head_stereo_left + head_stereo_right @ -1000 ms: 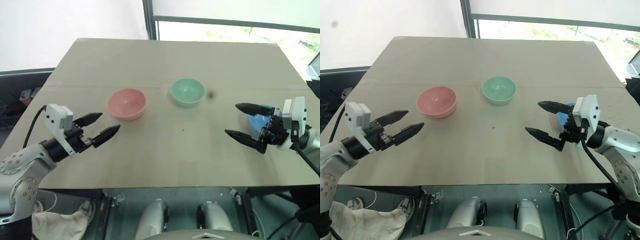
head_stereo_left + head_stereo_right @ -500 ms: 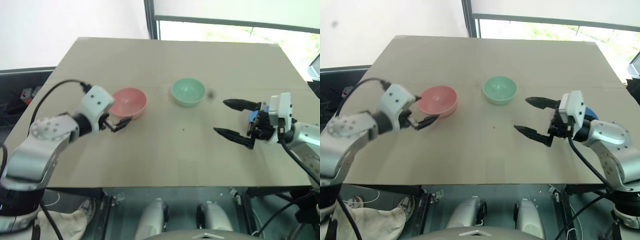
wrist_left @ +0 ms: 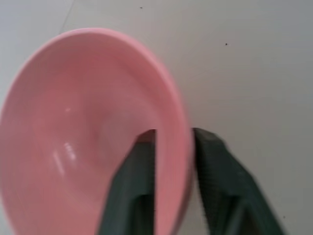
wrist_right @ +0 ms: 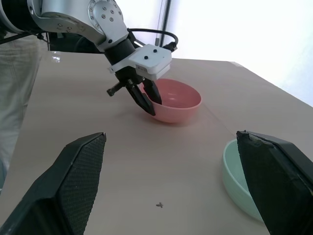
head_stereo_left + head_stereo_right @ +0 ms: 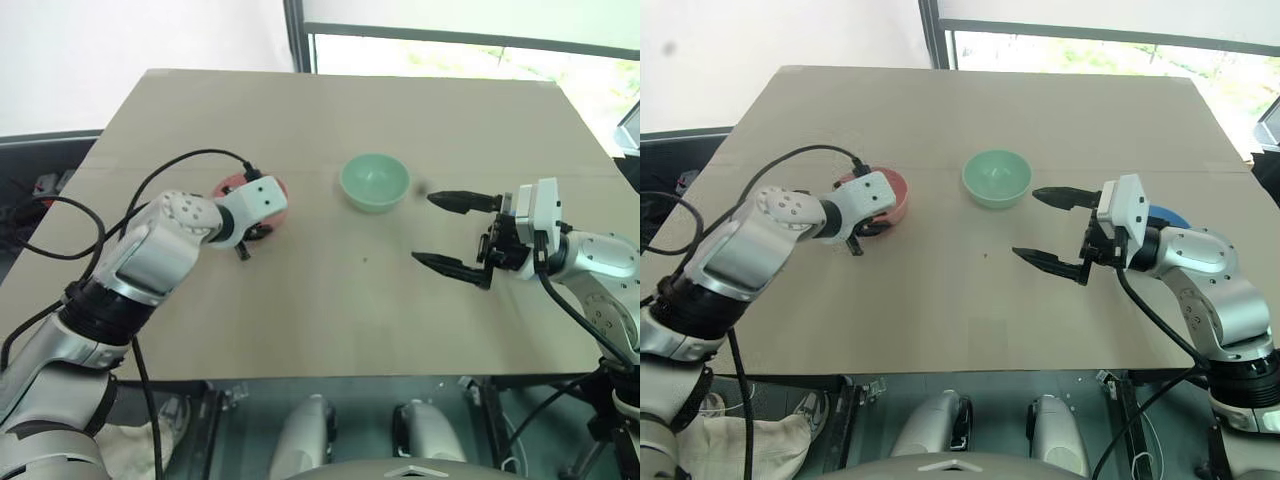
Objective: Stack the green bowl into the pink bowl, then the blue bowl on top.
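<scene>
Our left claw (image 3: 168, 161) is closed on the near rim of the pink bowl (image 3: 83, 122): in the left wrist view one finger sits inside the wall and the other outside it. In the left eye view that bowl lies left of centre on the table (image 5: 330, 300), half hidden behind the wrist.

The green bowl (image 5: 374, 182) stands upright just right of centre, in the upper middle of the frame, well apart from the pink one. Our right claw (image 5: 452, 234) hangs wide open and empty at the right, pointing toward the left of the frame, with the green bowl up and to the left of its tips. We judge this arm nearer to it. The blue bowl (image 5: 1167, 218) peeks out behind the right wrist.
</scene>
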Robot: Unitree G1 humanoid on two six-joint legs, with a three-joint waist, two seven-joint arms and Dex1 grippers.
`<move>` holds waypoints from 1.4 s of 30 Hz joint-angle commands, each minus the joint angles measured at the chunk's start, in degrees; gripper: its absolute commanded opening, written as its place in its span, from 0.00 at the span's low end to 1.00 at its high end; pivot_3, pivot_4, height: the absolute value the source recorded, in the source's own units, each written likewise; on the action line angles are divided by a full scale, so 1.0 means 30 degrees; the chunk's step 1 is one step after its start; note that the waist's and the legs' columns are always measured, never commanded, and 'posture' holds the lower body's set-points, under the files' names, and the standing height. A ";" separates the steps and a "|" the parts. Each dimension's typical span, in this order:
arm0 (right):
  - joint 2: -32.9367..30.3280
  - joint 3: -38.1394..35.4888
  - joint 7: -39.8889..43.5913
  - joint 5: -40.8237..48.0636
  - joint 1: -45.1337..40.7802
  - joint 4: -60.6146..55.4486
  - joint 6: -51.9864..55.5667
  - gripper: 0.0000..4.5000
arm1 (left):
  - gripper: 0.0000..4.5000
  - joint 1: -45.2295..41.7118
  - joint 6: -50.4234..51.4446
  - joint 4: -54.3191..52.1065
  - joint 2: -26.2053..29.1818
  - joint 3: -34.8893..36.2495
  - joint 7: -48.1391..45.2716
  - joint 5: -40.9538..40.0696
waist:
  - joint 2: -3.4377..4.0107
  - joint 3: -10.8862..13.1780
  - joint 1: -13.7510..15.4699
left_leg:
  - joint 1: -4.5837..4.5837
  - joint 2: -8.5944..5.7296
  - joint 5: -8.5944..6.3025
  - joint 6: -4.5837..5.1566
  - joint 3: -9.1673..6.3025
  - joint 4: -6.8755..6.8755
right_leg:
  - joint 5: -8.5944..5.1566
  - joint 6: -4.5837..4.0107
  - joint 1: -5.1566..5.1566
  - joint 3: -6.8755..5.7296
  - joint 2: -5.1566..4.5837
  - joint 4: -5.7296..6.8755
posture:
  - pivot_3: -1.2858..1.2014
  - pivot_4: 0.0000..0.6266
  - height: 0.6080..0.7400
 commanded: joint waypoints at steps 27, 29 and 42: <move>-0.0829 -0.5291 -0.4758 0.0919 0.7155 -0.6804 0.1392 1.00 | 0.40 -0.0990 -1.5068 0.3833 -0.6244 -0.0507 -1.1615 -0.1987 | -0.0003 0.0016 -0.0004 | 0.0058 -0.0002 -0.0026 0.0047 -0.0024 0.0145 | 0.0005 0.0005 0.0116 0.0001 -0.0003 0.0009 | 0.52 0.24 1.00; -0.0767 -0.5403 -0.5023 0.0953 0.7477 -0.7052 0.1419 1.00 | 0.56 -0.1200 -1.4746 0.3882 -0.6386 0.0111 -1.1562 -0.2350 | -0.0003 0.0016 0.0003 | 0.0058 0.0009 -0.0026 0.0048 -0.0028 0.0143 | 0.0004 0.0005 0.0116 -0.0002 -0.0008 0.0009 | 0.52 0.24 1.00; -0.0544 -0.4617 -0.5762 0.0591 0.7407 -0.7018 0.1167 1.00 | 0.75 -0.5113 -1.9003 0.9744 -0.3800 0.2700 -0.9463 0.0641 | -0.0007 0.0019 0.0206 | 0.0064 0.0025 -0.0029 0.0053 -0.0045 0.0208 | 0.0009 0.0013 0.0140 -0.0017 0.0008 0.0019 | 0.52 0.24 1.00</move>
